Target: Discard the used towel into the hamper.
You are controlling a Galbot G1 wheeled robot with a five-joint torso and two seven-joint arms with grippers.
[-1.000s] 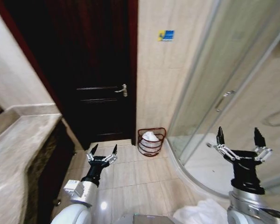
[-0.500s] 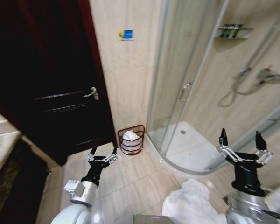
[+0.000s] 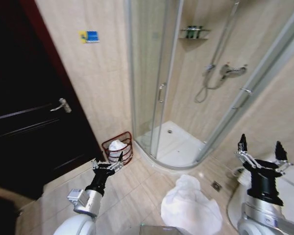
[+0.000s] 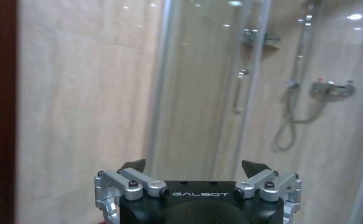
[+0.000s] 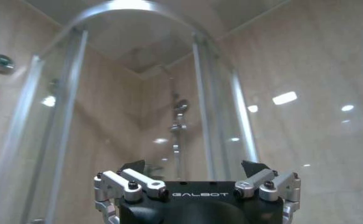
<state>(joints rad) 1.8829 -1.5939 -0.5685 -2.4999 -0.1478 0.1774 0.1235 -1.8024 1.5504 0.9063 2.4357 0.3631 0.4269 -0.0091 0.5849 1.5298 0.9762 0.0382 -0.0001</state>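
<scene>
- The towel [image 3: 191,208] is seen as a white heap on the floor [image 3: 142,188], right in front of the robot and near the shower tray [image 3: 174,147].
- The hamper [image 3: 118,150] is found farther off, against the wall beside the dark door [image 3: 29,122]. Something white is already lying inside it.
- The towel could be rolled over by the base, because it lies so close to it.
- Only a corner of the soft heap might be pinched, and then it could be dragged or dropped on the way.
- The small hamper could be missed or knocked over, since it is light and sits in a tight corner.
- The left gripper [image 3: 108,165] is held low, pointing toward the hamper. Its fingers are spread apart and nothing is held or touched.
- The right gripper [image 3: 260,152] is held up on the robot's right, above the floor. Its fingers are spread wide too, and nothing is held.
</scene>
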